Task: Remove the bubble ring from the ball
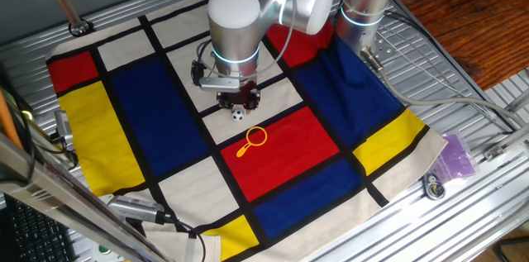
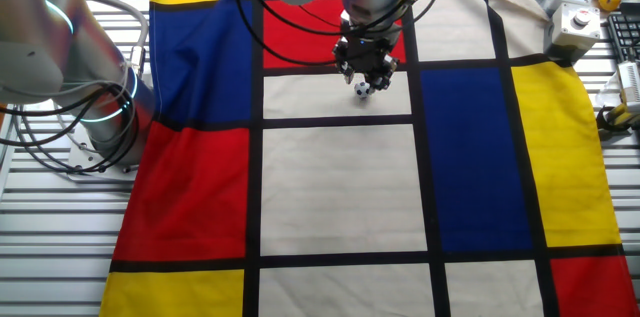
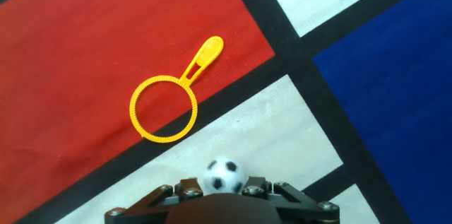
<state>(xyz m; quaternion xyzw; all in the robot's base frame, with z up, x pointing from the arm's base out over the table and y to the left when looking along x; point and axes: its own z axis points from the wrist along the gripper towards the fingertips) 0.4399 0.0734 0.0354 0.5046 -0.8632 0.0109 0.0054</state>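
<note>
The yellow-orange bubble ring (image 3: 164,107) lies flat on a red patch of the cloth, handle pointing away from the ball; it also shows in one fixed view (image 1: 254,140). It is hidden in the other fixed view. The small black-and-white ball (image 3: 224,174) sits between the fingers of my gripper (image 3: 222,183), apart from the ring. The jaws stand close against both sides of the ball. The ball also shows under the gripper (image 1: 238,107) in one fixed view (image 1: 237,115) and in the other fixed view (image 2: 361,88). I cannot tell whether the ball touches the cloth.
A checked cloth of red, blue, yellow and white patches (image 1: 157,105) covers the table. A purple object (image 1: 456,156) and a small round part (image 1: 433,186) lie off the cloth's right edge. Button boxes (image 2: 580,19) stand at the far corner.
</note>
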